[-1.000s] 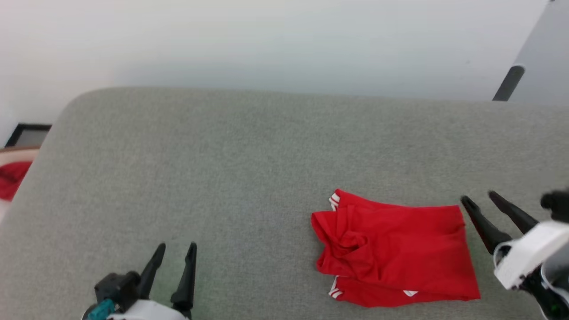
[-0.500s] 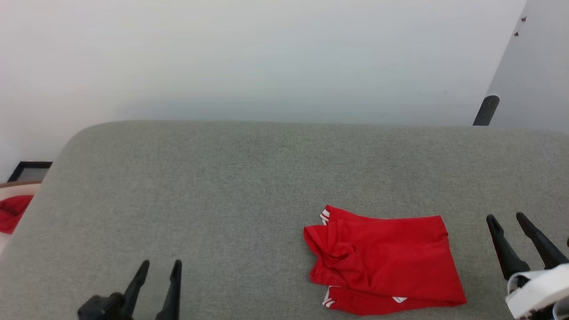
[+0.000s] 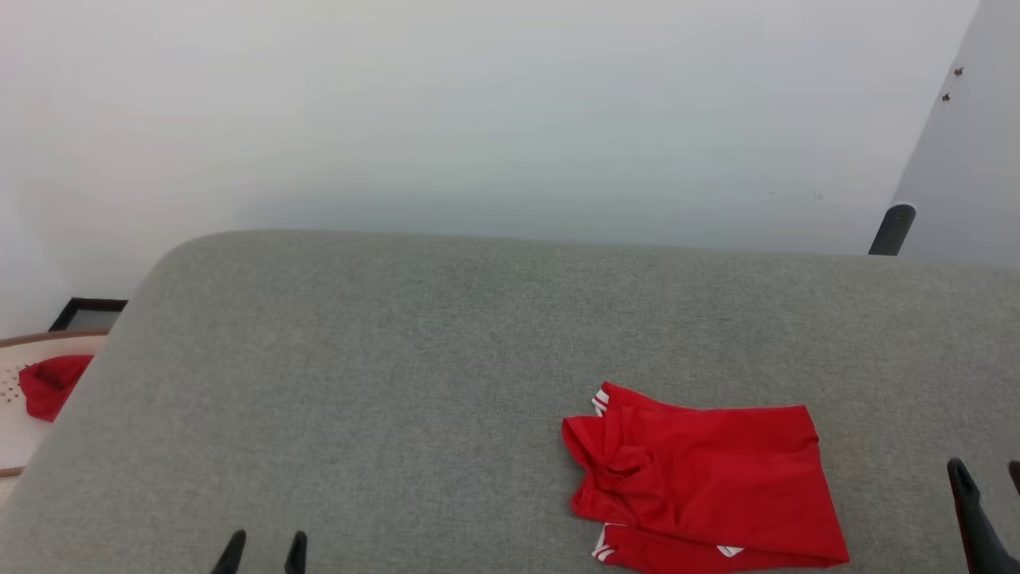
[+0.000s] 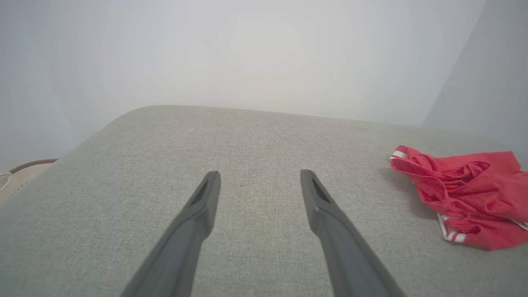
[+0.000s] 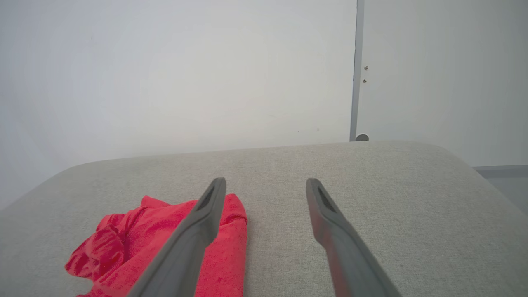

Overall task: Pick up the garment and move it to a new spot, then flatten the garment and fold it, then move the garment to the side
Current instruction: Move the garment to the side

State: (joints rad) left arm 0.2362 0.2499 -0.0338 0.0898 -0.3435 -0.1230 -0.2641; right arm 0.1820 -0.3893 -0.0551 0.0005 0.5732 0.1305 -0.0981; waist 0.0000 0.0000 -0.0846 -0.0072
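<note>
Garment (image 3: 701, 478): on the cushion (image 3: 398, 359), between your two sets of jaws, just left of the right jaws, well right of the left jaws.
Small cloth (image 3: 49, 385): off the cushion's edge, far left of your left jaws, on a lower surface (image 3: 16, 430).
Wall (image 3: 478, 119): behind the cushion, ahead of both jaws.

Head view downward, wrist views low, forward, apparently sharing garment (image 3: 705, 478)

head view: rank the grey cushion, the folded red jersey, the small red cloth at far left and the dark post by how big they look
1. grey cushion
2. red jersey
3. small red cloth
4. dark post
Cloth and post look close in size and sit farther away, so their order is unsure.
</note>
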